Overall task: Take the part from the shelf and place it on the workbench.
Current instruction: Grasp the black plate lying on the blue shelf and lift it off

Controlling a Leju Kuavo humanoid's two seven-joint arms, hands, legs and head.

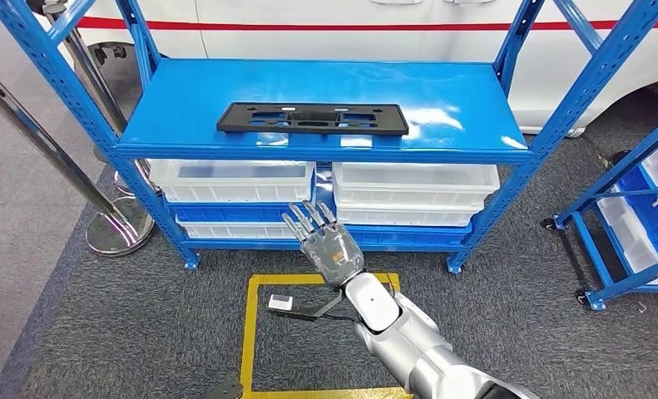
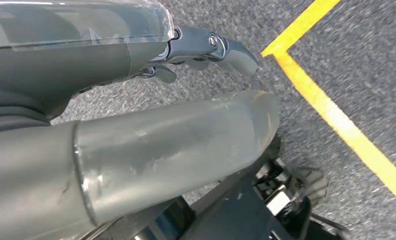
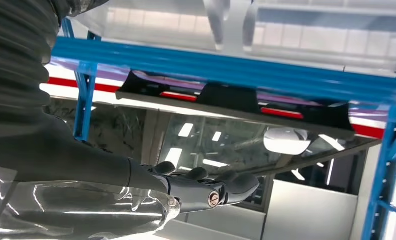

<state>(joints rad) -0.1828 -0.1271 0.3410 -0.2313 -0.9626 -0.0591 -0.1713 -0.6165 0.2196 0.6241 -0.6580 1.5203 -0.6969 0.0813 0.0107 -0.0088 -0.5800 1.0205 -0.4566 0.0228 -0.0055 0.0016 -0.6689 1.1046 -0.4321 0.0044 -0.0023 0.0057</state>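
Grey carpet (image 1: 126,332) lies under the blue shelf (image 1: 442,108); right robot hand (image 1: 325,241) is spread wide, holding nothing.

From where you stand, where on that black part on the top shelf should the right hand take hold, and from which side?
Probably the near long edge, around the middle. The black part lies flat and lengthwise across the blue shelf, thin and wide with slots, and that edge faces the robot. The right hand is raised in front, below the shelf, fingers apart and holding nothing, so coming from the front and pinching over that edge looks simplest.
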